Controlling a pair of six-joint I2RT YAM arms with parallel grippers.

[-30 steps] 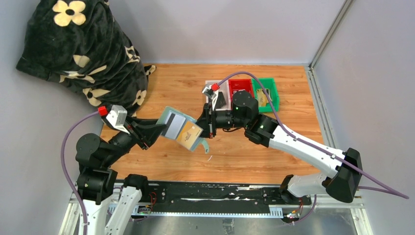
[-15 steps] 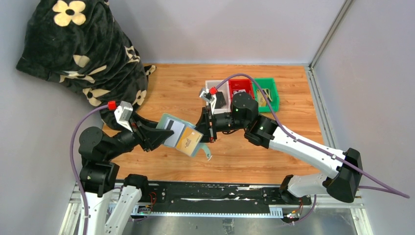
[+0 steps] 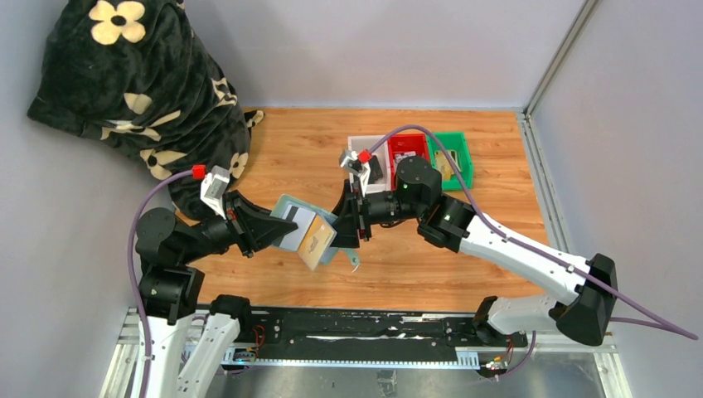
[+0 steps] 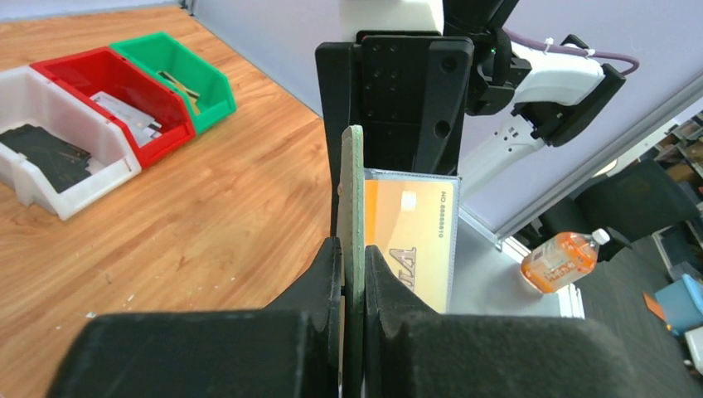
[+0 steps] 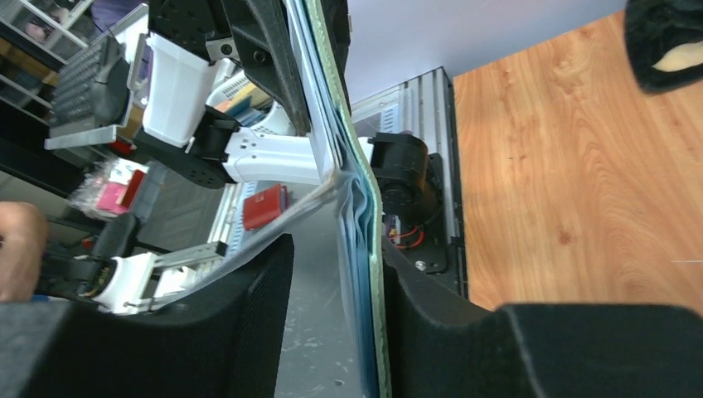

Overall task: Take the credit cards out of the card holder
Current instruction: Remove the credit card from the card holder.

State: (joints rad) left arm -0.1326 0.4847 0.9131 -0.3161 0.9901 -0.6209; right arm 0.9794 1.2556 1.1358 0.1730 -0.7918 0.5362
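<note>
The card holder (image 4: 354, 195) was held in the air over the near left part of the tabletop (image 3: 398, 267). It was edge-on to the right wrist camera, so its pockets were largely hidden there. The tan-gold card (image 4: 412, 240) sat behind a clear pocket, with its lower end cut off by a finger of the left gripper (image 4: 352, 255). The white card with the dark stripe (image 3: 296, 220) showed only from overhead, beside the tan-gold one. How deep either card sat could not be determined.

The left wrist view showed the left gripper pinched tight on the holder's near edge. The right wrist view showed the jaws of the right gripper (image 5: 336, 250) standing apart. The holder's layers lay against one finger, and the other finger was clear of the green cover. From overhead that gap was not visible.

Both arms reached inward, level, with the grippers facing each other across the holder.

A white bin (image 4: 50, 170), a red bin (image 4: 124, 112) and a green bin (image 4: 178, 70) stood together toward the tabletop's far edge, right of centre. A black flowered blanket (image 3: 141, 75) lay bunched at the far left corner.
</note>
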